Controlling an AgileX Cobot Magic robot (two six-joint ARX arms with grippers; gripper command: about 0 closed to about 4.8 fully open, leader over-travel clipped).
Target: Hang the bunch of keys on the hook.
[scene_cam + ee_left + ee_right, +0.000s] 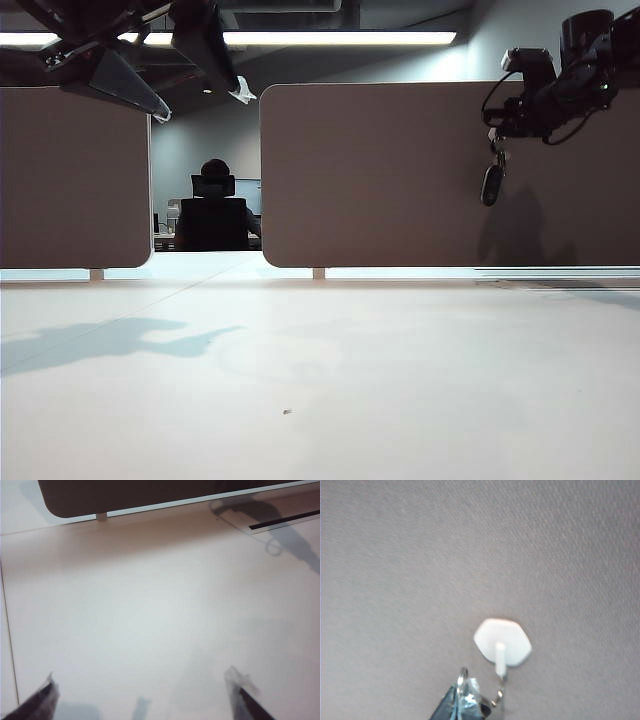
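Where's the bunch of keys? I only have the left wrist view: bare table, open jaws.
Observer: The right gripper holds the bunch of keys high against the right-hand panel in the exterior view; the fob dangles below it.
Operator: Hook in sight?
Observer: Yes. The right wrist view shows the white hook on the panel, close ahead of the fingertips.
Operator: Hung yet?
Observer: Can't tell. One ring sits right beside the prong, and the gripper is shut on the keys.
Operator: Left arm clear?
Observer: The left gripper hangs open at the exterior view's upper left, far from the hook.
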